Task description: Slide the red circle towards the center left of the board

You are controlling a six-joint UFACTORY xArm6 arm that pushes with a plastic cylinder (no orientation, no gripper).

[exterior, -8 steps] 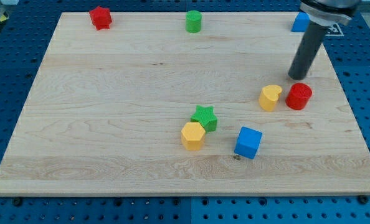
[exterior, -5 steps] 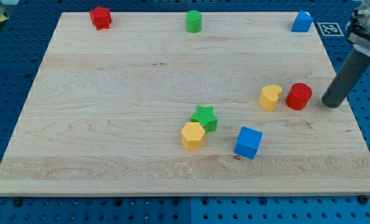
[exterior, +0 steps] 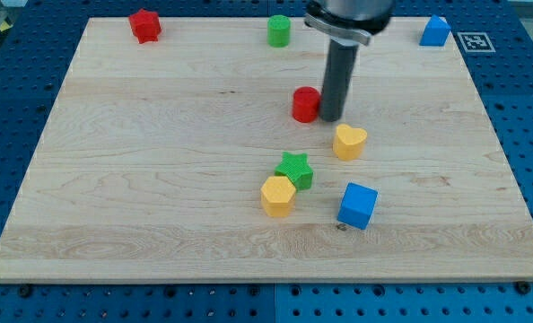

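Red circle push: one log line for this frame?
tip: against red circle, on its right | yellow heart: lower right, apart | goal: center left, not reached

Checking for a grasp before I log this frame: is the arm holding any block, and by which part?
Nothing is held. My tip only presses against the red circle on its side toward the view's right, a push contact rather than a hold.

Two red blocks [exterior: 306, 104] [exterior: 144, 24], two green [exterior: 279, 30] [exterior: 295, 169], two yellow [exterior: 348, 142] [exterior: 277, 195], two blue [exterior: 357, 205] [exterior: 434, 31] are counted, eight in all.
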